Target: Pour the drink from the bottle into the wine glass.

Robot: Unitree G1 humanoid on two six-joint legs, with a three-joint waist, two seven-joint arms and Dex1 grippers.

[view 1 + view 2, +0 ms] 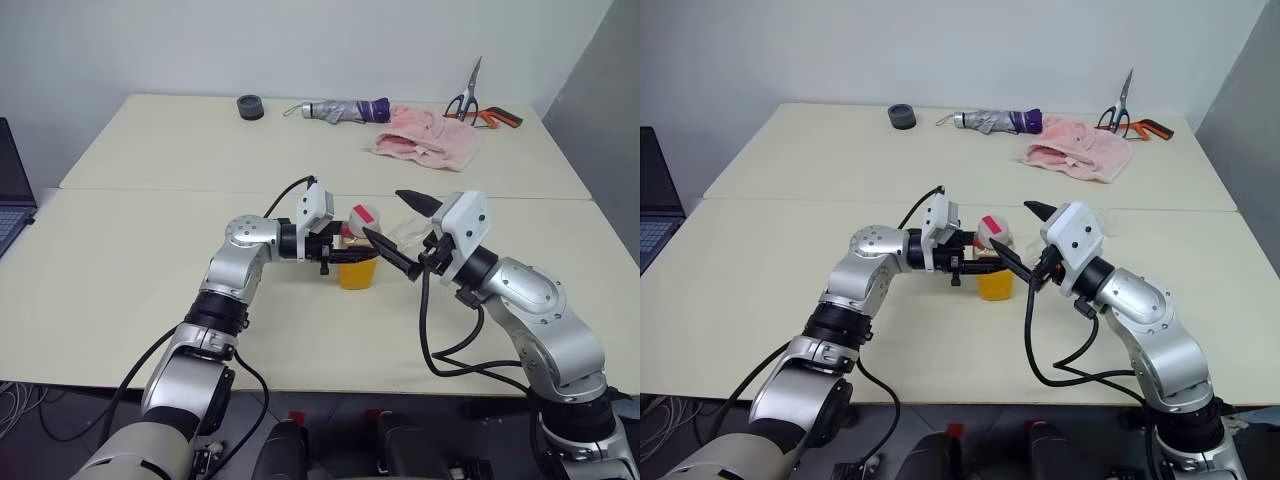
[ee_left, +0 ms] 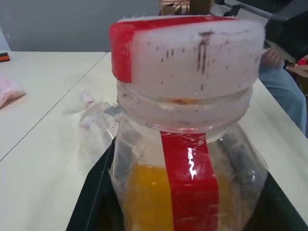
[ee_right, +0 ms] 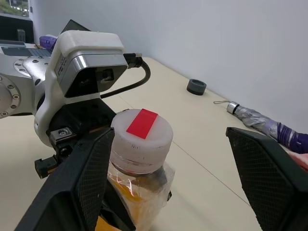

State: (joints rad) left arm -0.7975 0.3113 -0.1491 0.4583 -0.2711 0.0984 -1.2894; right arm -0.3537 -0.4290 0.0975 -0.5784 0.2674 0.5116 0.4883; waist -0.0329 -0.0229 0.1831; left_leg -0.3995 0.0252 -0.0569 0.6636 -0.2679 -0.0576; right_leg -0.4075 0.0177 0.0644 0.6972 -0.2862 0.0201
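The bottle stands upright near the middle of the front table, its white-and-red cap on. The orange drink fills its lower part. My left gripper reaches in level from the left and is shut on the bottle's body. My right gripper is open, with one finger on each side of the cap and neither touching it. The wine glass shows as a clear shape on the table to the right of the bottle; I cannot tell whether it is upright.
On the far table lie a black roll, a folded umbrella, a pink cloth and scissors. A laptop sits at the left edge. A seated person's leg is beyond the table's end.
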